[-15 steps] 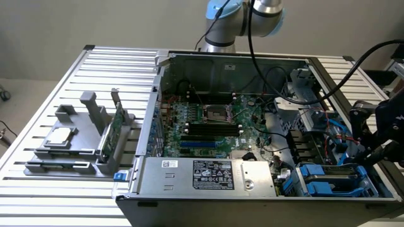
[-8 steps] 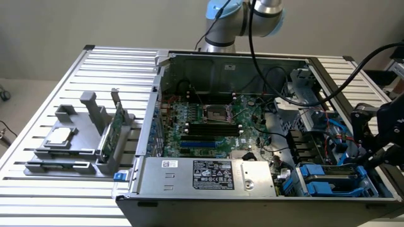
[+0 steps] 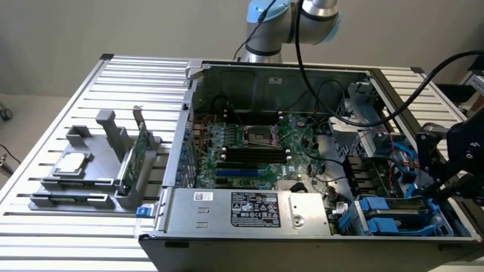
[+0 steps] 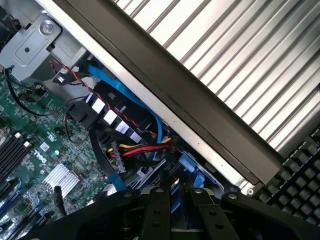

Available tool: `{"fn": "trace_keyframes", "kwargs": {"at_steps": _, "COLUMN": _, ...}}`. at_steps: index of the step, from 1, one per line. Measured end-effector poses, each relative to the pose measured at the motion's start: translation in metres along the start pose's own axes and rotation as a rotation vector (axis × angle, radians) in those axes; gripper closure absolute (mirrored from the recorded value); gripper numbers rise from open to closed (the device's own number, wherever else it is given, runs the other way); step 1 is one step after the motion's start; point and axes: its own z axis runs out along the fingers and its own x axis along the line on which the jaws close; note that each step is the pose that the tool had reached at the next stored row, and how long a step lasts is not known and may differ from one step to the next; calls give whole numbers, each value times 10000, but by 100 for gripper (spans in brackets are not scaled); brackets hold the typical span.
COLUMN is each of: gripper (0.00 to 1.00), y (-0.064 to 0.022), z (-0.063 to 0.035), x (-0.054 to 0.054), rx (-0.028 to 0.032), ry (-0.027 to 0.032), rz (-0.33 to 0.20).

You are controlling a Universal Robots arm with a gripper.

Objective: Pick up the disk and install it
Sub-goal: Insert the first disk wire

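My gripper [image 3: 441, 190] hangs over the drive bay at the near right corner of the open computer case [image 3: 189, 113], seen from the exterior view. In the wrist view its two black fingers [image 4: 159, 200] stand close together, with a narrow blue-edged part of the disk [image 4: 192, 167] showing just past their tips. The gripper [image 4: 175, 176] looks shut on the disk, which sits in its blue carrier in the bay. In the exterior view the fingers are at the right end of the disk [image 3: 412, 200].
Blue drive carriers [image 3: 382, 218] sit in the bay below. SATA and power cables [image 4: 145, 147] cross close to the fingers. The motherboard [image 3: 250, 144] and power supply [image 3: 250, 209] fill the case. A grey holder [image 3: 83, 170] with a silver chip and green card [image 3: 141, 153] stands at the exterior view's left.
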Motion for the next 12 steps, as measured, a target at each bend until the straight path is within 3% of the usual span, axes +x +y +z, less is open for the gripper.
{"fn": "trace_keyframes", "kwargs": {"at_steps": 12, "gripper": 78, "y": 20, "z": 8, "x": 47, "rx": -23, "ry": -2, "rz": 319}}
